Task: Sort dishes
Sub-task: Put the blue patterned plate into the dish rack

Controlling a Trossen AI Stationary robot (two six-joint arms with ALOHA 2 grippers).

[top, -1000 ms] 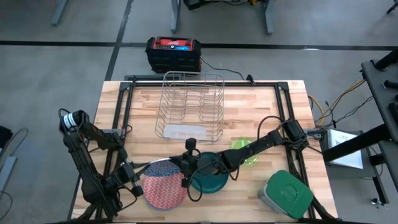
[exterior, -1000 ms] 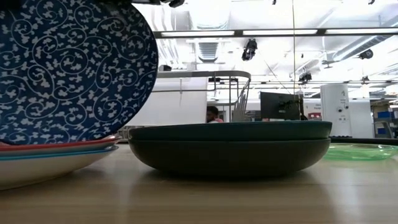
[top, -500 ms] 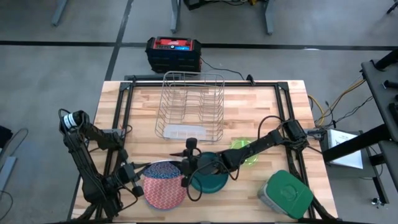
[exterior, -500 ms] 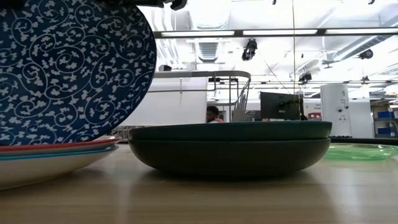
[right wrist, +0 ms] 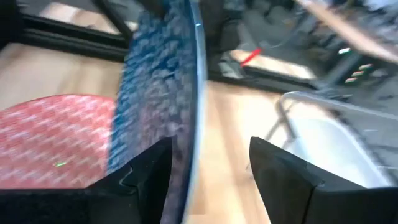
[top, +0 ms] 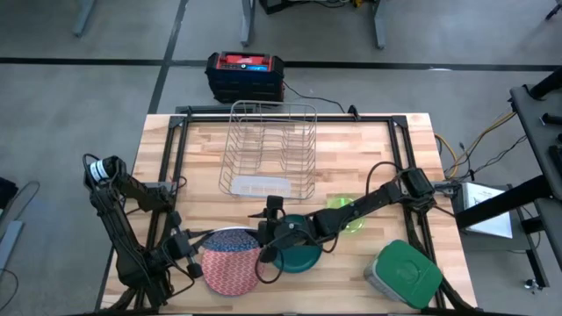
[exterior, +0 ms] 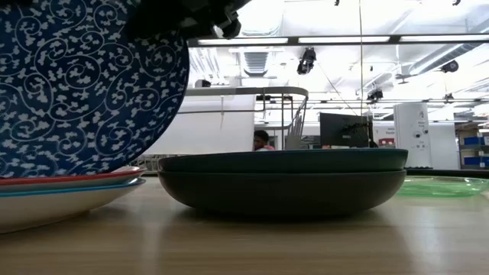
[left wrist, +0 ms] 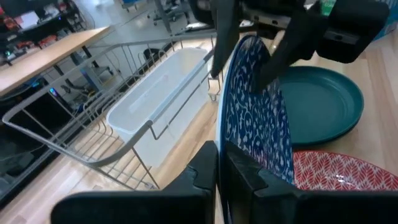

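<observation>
Bare wood lies between the wire rack and the plates at the table's near edge. Left gripper pinches the blue plate's rim, holding it on edge above the red plate. Right gripper straddles the opposite rim with fingers spread. Only the low view shows the stack beneath; beside it sits the green plate.

Robotics lab: exposed ceiling ducts, equipment benches.
</observation>
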